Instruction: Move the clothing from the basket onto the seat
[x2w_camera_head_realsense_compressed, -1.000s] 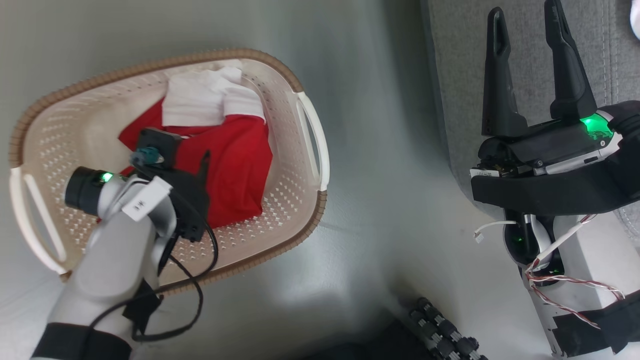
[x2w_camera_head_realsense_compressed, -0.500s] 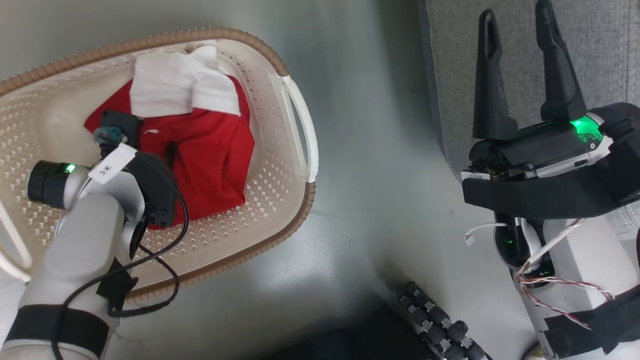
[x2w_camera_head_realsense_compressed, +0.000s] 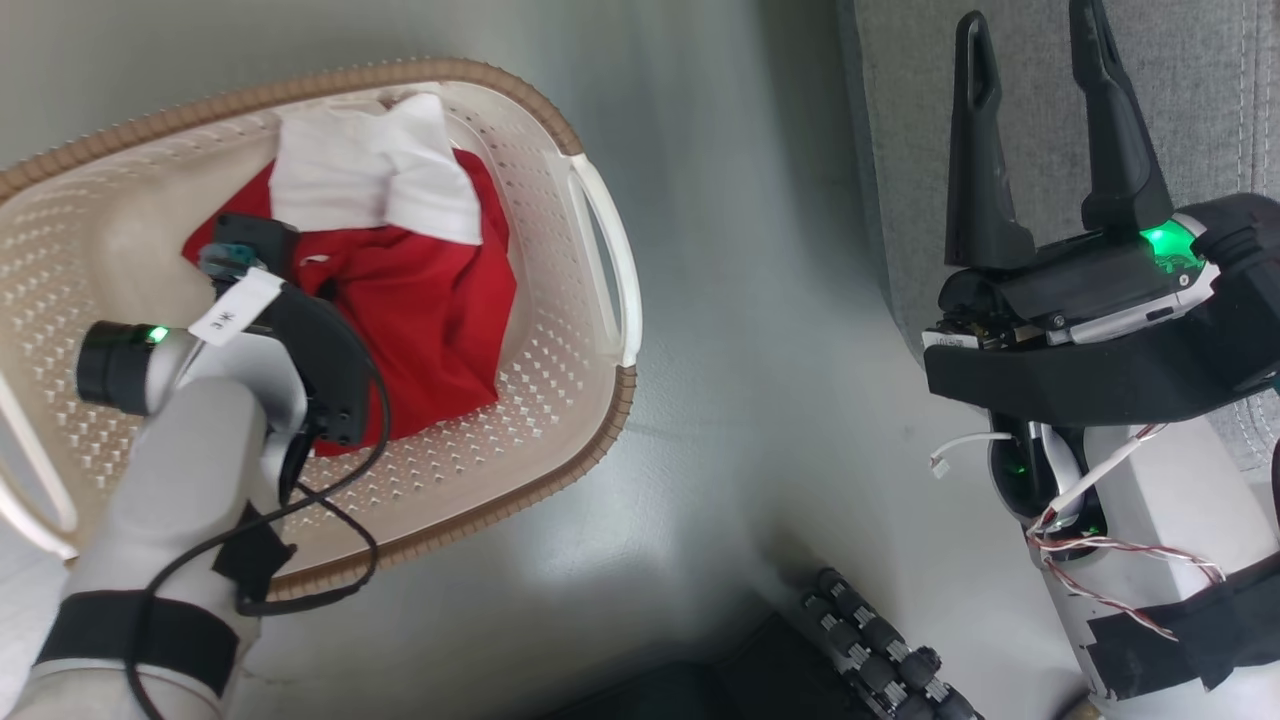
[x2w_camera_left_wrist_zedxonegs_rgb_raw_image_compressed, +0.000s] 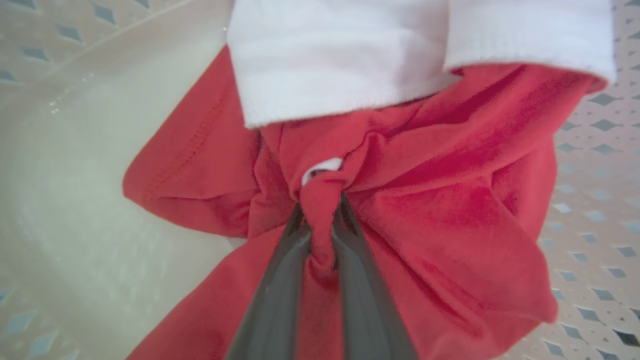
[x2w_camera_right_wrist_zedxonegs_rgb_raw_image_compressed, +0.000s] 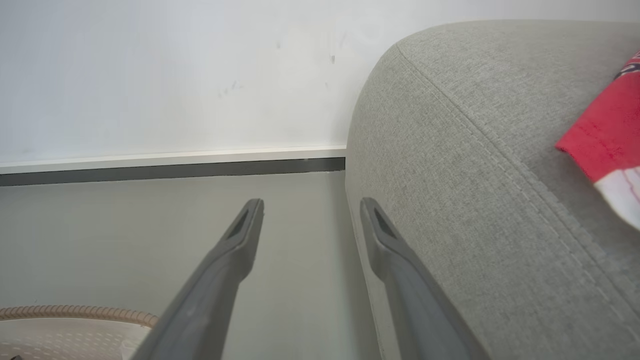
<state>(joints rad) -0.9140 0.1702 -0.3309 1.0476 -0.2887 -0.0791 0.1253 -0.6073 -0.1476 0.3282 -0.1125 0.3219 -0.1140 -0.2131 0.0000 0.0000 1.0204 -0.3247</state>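
A red garment with white panels (x2w_camera_head_realsense_compressed: 430, 300) lies bunched in the cream basket (x2w_camera_head_realsense_compressed: 560, 420) with the brown rim. My left gripper (x2w_camera_left_wrist_zedxonegs_rgb_raw_image_compressed: 320, 200) reaches down into the basket and is shut on a pinched fold of the red cloth (x2w_camera_left_wrist_zedxonegs_rgb_raw_image_compressed: 450, 215); in the head view my wrist hides its fingers. My right gripper (x2w_camera_head_realsense_compressed: 1030, 40) stands open over the edge of the grey seat (x2w_camera_head_realsense_compressed: 1200, 90), with nothing between its fingers. A second red and white garment (x2w_camera_right_wrist_zedxonegs_rgb_raw_image_compressed: 607, 130) rests on the seat (x2w_camera_right_wrist_zedxonegs_rgb_raw_image_compressed: 475, 150) at the right edge of the right wrist view.
The basket stands on a pale grey floor (x2w_camera_head_realsense_compressed: 760, 330), left of the seat. A white wall with a dark baseboard (x2w_camera_right_wrist_zedxonegs_rgb_raw_image_compressed: 170, 170) runs behind. The robot's dark wheeled base (x2w_camera_head_realsense_compressed: 870, 650) shows at the bottom of the head view.
My left gripper has gone down into the basket and closed on the red cloth, which now bunches up around it. The head camera shifted; the right gripper stays open.
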